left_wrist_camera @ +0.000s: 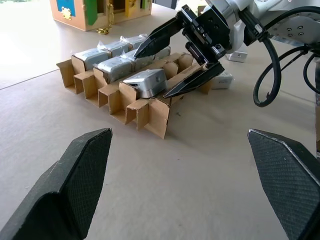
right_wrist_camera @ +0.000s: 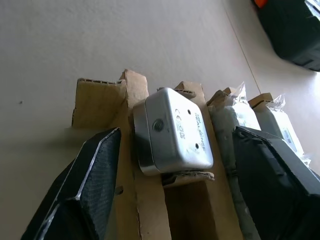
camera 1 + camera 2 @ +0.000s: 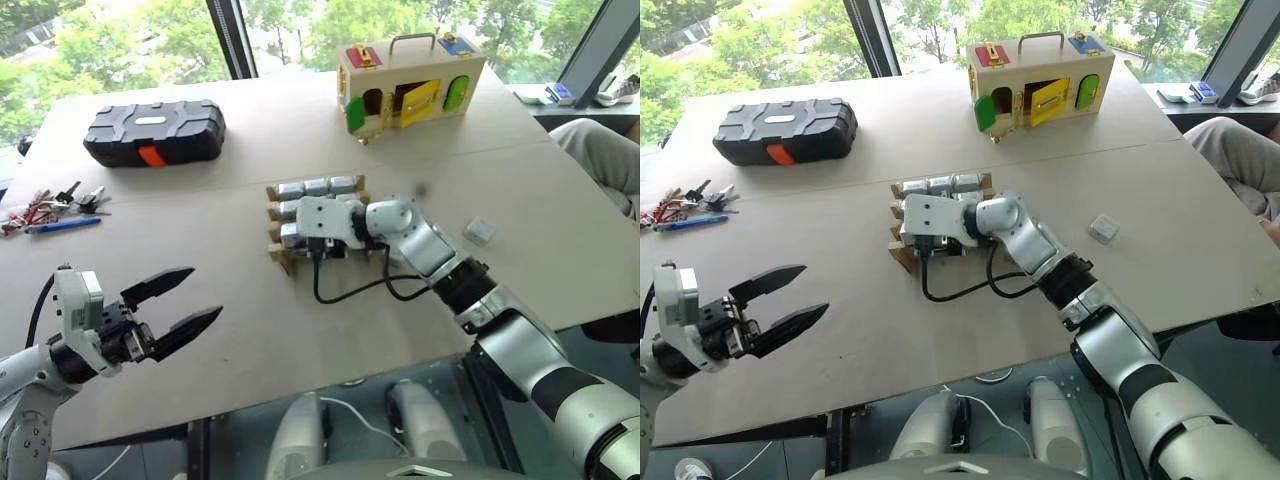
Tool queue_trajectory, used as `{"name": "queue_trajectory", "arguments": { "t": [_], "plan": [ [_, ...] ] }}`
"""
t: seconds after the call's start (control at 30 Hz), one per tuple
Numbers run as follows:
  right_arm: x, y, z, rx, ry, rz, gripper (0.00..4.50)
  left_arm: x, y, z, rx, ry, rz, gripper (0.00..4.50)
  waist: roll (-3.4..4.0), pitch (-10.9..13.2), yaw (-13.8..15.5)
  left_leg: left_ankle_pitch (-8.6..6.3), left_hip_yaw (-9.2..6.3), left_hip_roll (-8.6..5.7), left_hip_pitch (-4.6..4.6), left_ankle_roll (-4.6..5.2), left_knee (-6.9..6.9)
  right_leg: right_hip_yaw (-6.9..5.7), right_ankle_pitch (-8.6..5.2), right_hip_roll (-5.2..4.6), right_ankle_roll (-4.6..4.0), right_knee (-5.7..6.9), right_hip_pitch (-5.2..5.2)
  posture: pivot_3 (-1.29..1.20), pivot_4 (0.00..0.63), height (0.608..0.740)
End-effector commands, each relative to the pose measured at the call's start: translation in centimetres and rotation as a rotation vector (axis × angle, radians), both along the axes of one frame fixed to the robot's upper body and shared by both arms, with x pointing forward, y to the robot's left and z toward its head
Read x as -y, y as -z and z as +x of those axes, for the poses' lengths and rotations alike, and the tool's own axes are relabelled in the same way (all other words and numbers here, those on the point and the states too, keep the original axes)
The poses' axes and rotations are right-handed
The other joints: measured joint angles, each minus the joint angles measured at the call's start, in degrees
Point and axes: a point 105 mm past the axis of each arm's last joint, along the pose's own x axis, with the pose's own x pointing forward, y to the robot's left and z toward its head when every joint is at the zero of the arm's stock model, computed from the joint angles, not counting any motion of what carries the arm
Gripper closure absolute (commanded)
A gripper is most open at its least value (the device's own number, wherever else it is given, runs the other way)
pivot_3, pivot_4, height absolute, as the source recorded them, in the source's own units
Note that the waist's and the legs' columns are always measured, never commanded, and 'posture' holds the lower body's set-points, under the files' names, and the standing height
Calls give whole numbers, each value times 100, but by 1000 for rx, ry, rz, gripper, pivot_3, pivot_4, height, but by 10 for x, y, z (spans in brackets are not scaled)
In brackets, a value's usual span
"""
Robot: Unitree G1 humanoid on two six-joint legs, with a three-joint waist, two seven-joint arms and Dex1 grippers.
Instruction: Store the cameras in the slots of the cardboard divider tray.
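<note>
The cardboard divider tray (image 3: 275,258) sits mid-table. Several plastic-wrapped cameras (image 1: 107,67) fill its back rows. One bare silver camera (image 2: 172,132) lies tilted across a slot near the tray's front end. My right gripper (image 1: 150,75) reaches over the tray, open, one finger on each side of that camera with a gap on both sides. Another small grey camera (image 3: 480,231) lies loose on the table to the right of the tray. My left gripper (image 3: 185,300) hangs open and empty near the table's front left, pointing toward the tray.
A black plastic case (image 3: 155,132) lies at the back left. A wooden box with coloured doors (image 3: 410,80) stands at the back. Keys (image 3: 50,208) and a blue pen (image 3: 62,225) lie far left. A black cable (image 3: 350,290) loops by my right wrist. A person's leg (image 3: 605,160) shows at right.
</note>
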Motion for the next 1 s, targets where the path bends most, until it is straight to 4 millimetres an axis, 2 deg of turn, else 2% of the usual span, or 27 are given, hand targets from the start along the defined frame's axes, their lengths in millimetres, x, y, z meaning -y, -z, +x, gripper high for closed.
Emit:
{"name": "queue_trajectory", "arguments": {
  "t": [0.03,0.17,0.27,0.33,0.6,1.0],
  "plan": [
    [-6,-8,-1,39,-19,21,992,1,-10,-4,43,2,17,0,0,0,0,0,0,0,0,0,0,0,0,0,0,0,0,0,150,740],
    [-6,-9,0,37,-26,23,992,0,-9,-6,39,-1,17,0,0,0,-2,0,-1,0,0,0,0,0,0,0,0,0,0,0,150,740],
    [-6,-11,-2,38,-38,22,1817,1,-8,-6,36,-1,16,0,0,0,-2,0,-2,0,0,0,0,-1,0,1,0,0,0,0,150,740],
    [-6,-13,-5,36,-48,23,2654,1,-8,-6,34,0,14,0,0,0,-2,0,-1,0,1,0,0,0,0,1,0,1,0,0,150,740],
    [-8,-19,-11,23,-71,33,2654,3,-6,-5,28,8,9,0,0,0,-1,0,-1,0,1,0,0,0,0,1,0,1,0,0,150,740],
    [-1,-18,-7,-220,-28,17,2654,5,-4,-7,18,10,4,0,0,0,-1,0,-1,1,1,0,0,-1,0,1,0,0,0,0,150,740]
  ]
}}
